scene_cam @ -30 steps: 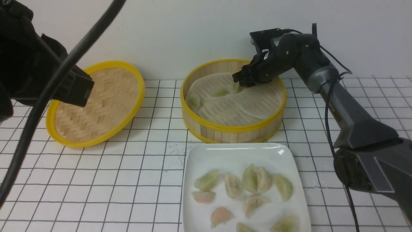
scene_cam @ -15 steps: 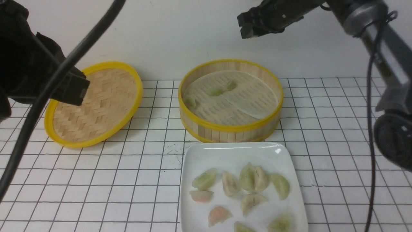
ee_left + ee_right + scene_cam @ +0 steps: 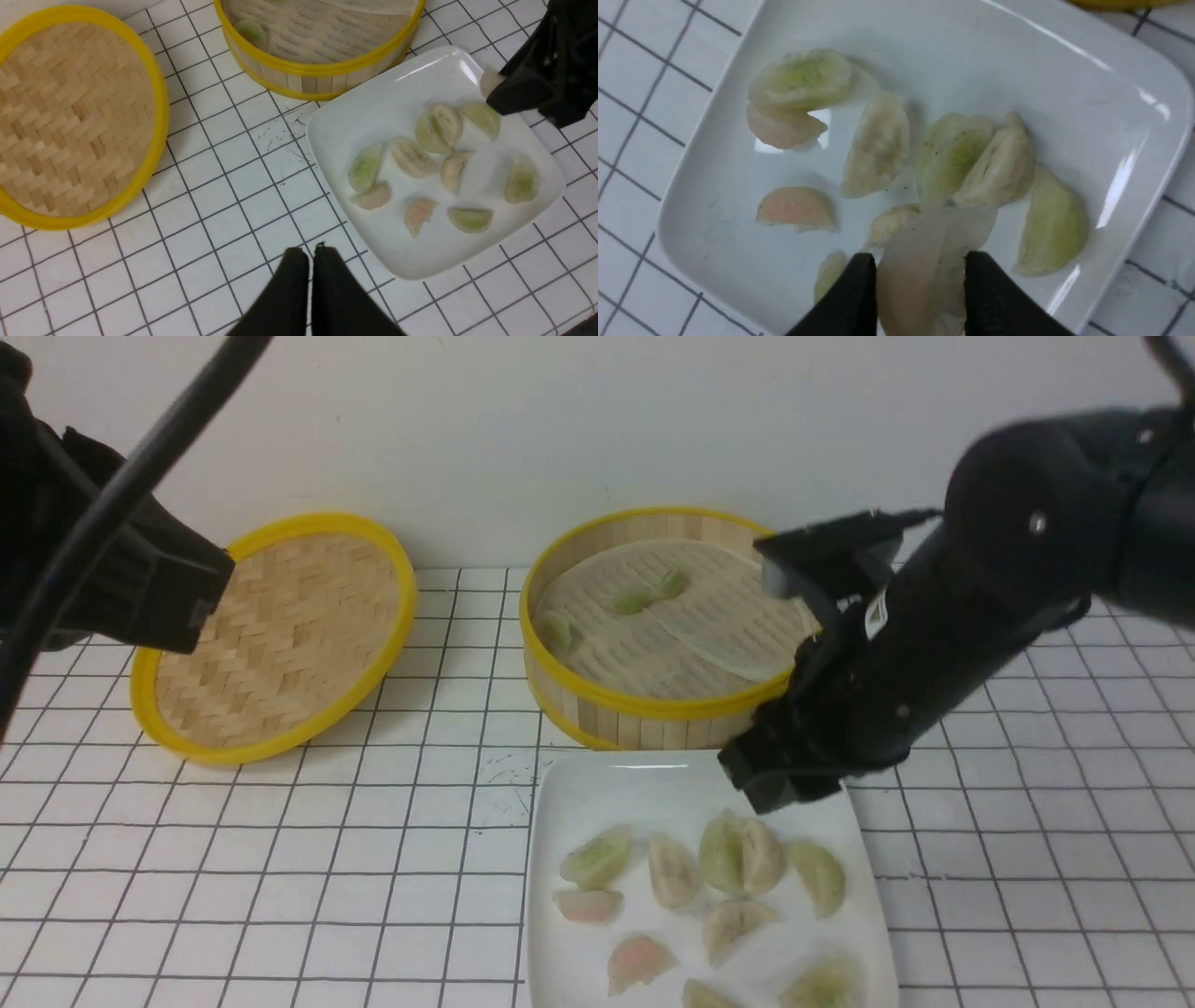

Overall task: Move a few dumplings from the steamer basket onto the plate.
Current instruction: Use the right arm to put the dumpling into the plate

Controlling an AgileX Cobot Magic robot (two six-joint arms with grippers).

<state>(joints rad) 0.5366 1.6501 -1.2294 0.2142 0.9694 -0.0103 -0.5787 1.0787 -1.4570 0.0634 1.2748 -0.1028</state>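
The steamer basket (image 3: 667,709) stands at the back with three green dumplings (image 3: 632,601) on its liner. In front of it the white plate (image 3: 635,784) carries several dumplings (image 3: 672,870). My right gripper (image 3: 782,791) hangs over the plate's far right corner. In the right wrist view it (image 3: 920,261) is shut on a pale pink translucent dumpling (image 3: 915,280), just above the plate (image 3: 1017,70). My left gripper (image 3: 310,252) is shut and holds nothing. It hovers high at the far left, well away from the plate.
The shallow woven lid (image 3: 280,635) with its yellow rim lies to the left of the basket. A white wall runs close behind both. The left arm's black body and cable fill the front view's upper left. The surface is white tile with a dark grid.
My right gripper left the basket, rose high, then came down over the plate's far right corner. The three green dumplings stay in the basket. The left arm barely shifted.
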